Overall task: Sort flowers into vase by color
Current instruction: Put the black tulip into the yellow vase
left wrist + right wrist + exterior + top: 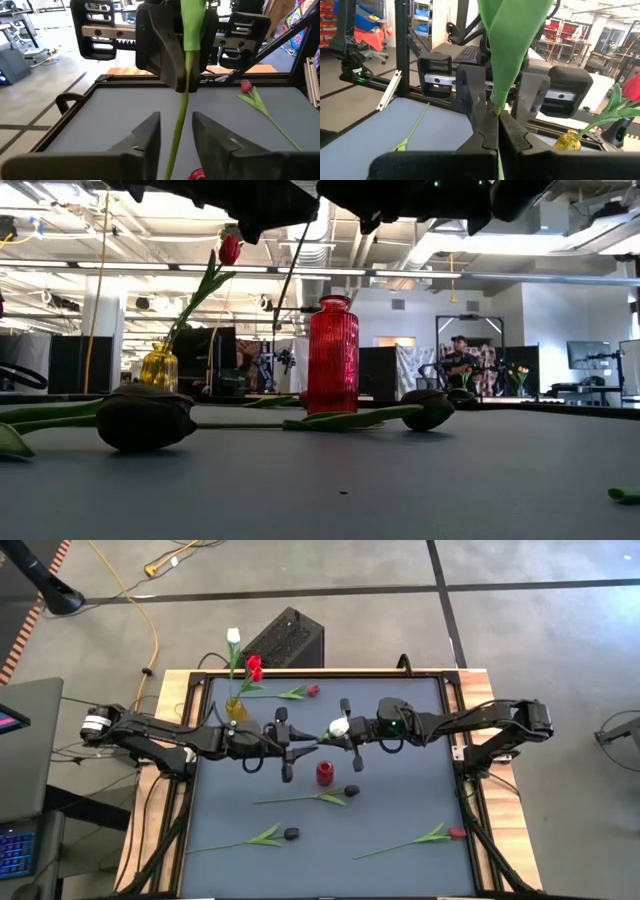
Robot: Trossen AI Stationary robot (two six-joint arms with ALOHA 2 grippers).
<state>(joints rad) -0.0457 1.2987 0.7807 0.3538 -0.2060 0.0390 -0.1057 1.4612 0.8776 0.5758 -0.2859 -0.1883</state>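
Note:
My right gripper [335, 737] [497, 117] is over the middle of the table, shut on a white tulip [340, 727] held in the air. My left gripper [300, 745] [176, 120] faces it from the left and is open, with one finger on each side of the tulip's green stem [182, 100], not touching it. The red vase [325, 773] [332, 355] stands just near of both grippers. The yellow vase [236, 708] [159, 367] at the far left holds two red tulips and a white one. Two red tulips [313, 690] [457, 833] and two dark ones [351, 790] [291, 833] lie on the mat. My right gripper pinches the tulip's stem [498, 111] between its two fingers, just under a broad green leaf [515, 40]. The fingers come level from the table's right and lie along the stem. The tulip is lifted clear, and its stem runs roughly level to the left gripper's fingers.
The grey mat [400, 810] has a metal frame around it. A dark tulip [145, 418] and a long leafy stem [350, 418] lie in front of the red vase. A black box [285, 640] stands beyond the far edge. A person sits in the room behind.

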